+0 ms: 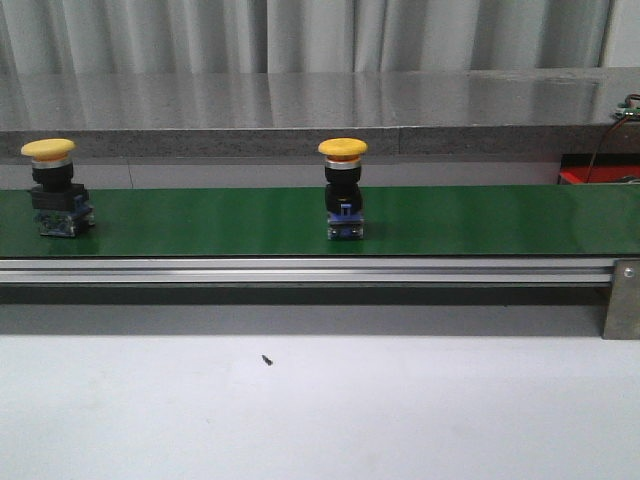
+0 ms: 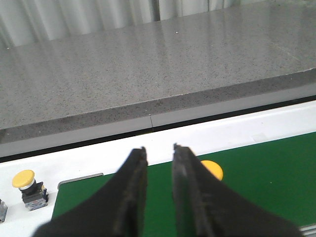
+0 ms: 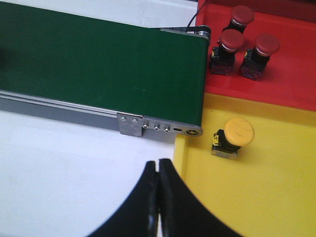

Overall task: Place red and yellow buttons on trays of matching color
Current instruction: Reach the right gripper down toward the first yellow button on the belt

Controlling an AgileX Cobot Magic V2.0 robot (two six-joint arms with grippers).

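Note:
Two yellow buttons stand on the green belt (image 1: 480, 220), one at the left (image 1: 47, 185) and one in the middle (image 1: 343, 185). Neither gripper shows in the front view. My left gripper (image 2: 159, 148) hangs open over the belt (image 2: 276, 168) with nothing between its fingers; a yellow button cap (image 2: 213, 169) peeks out behind one finger. Another yellow button (image 2: 27, 187) stands on the white surface beyond the belt's end. My right gripper (image 3: 158, 162) is shut and empty, at the edge of the yellow tray (image 3: 266, 197), which holds one yellow button (image 3: 232, 136). The red tray (image 3: 291, 84) holds three red buttons (image 3: 229, 42).
A grey stone ledge (image 1: 300, 100) runs behind the belt, with curtains behind it. The belt's aluminium rail (image 1: 300, 270) runs along the front, ending in a bracket (image 1: 622, 298). The belt's end roller (image 3: 197, 74) butts against both trays. A small dark speck (image 1: 267, 360) lies on the white table.

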